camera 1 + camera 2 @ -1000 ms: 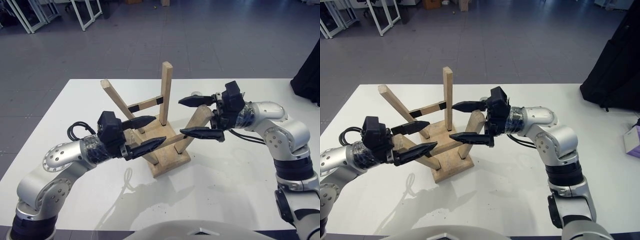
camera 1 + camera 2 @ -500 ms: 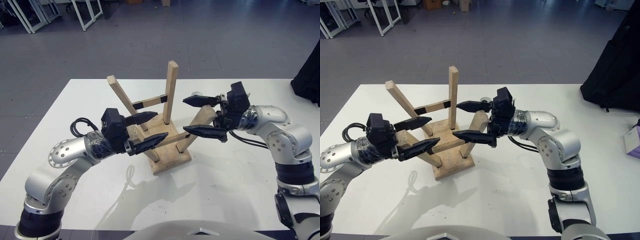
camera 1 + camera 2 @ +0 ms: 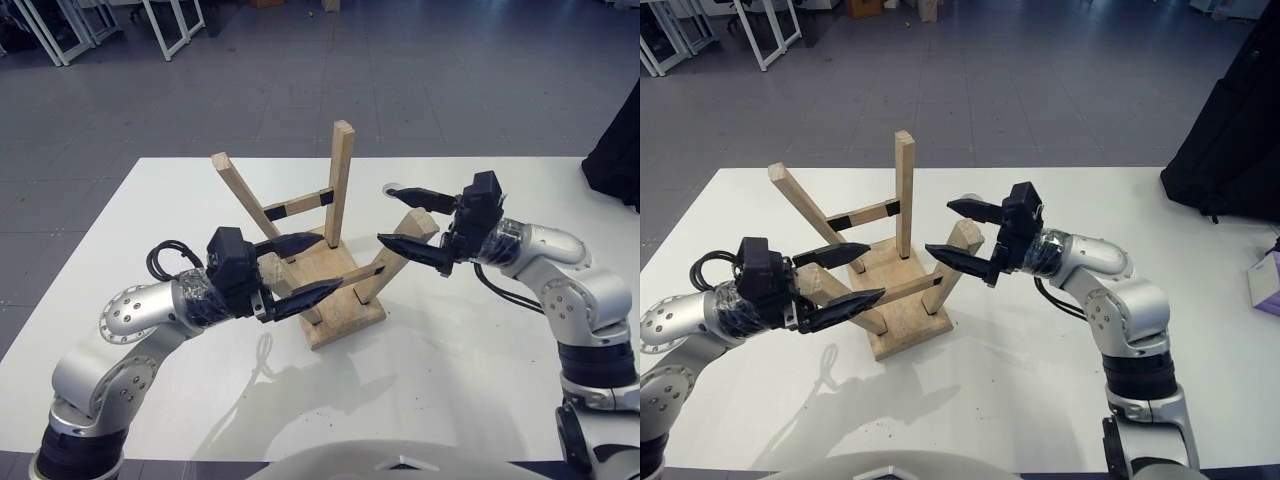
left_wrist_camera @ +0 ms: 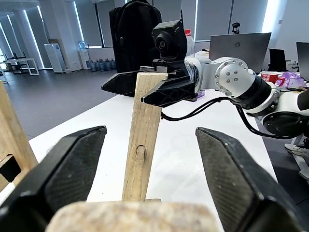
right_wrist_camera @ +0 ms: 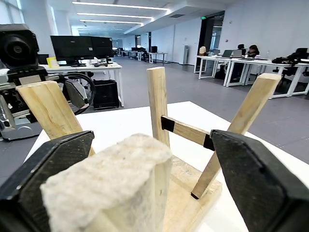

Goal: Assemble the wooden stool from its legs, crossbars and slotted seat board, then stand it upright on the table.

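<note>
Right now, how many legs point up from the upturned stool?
4; none seems hidden. Far side: a tilted light wooden leg and an upright leg; a third leg within the left gripper, a fourth leg within the right gripper.

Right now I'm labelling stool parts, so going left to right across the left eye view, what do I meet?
Slanted leg → crossbar → upright leg → right tool → black bag. The left tool and the short leg overlap others, so I leave them out.
</note>
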Robot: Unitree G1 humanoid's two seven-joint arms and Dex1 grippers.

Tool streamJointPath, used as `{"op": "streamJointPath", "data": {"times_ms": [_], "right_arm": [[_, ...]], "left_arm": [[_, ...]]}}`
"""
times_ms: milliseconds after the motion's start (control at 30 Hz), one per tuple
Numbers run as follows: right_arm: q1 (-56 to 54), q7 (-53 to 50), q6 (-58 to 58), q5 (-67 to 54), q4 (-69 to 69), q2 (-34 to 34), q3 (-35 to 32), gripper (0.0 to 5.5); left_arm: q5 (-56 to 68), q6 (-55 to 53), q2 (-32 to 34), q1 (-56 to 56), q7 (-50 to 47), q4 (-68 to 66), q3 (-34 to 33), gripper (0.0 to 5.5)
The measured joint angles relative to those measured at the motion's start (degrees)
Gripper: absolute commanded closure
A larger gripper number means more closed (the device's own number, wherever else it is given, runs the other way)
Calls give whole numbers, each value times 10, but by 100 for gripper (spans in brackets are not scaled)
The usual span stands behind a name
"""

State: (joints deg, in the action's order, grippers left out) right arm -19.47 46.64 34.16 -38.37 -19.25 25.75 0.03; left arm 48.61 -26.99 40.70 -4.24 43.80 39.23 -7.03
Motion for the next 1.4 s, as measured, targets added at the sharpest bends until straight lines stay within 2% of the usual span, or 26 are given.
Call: {"op": "streamJointPath", "data": {"times_ms": [167, 333, 500, 700, 1000, 1400], "right_arm": [[77, -165, 35, -22, -80, -99, 2, 105], [93, -223, 21, 24, -96, -106, 12, 105], [118, -196, -25, 102, -88, -44, 33, 105], [131, -160, -67, 142, -47, -19, 38, 105], [11, -132, -180, 276, 116, 23, 68, 105], [-107, -152, -383, 405, 336, 8, 110, 105]], "left_arm": [[6, -1, -4, -29, -15, 15, -23, 207], [21, -1, -18, -52, -25, 15, -40, 207], [29, -1, -30, -69, -41, 20, -44, 207], [46, 1, -45, -76, -47, 33, -50, 207], [52, 4, -56, -63, -44, 20, -48, 207], [37, 3, -47, -45, -24, -2, -38, 207]]}}
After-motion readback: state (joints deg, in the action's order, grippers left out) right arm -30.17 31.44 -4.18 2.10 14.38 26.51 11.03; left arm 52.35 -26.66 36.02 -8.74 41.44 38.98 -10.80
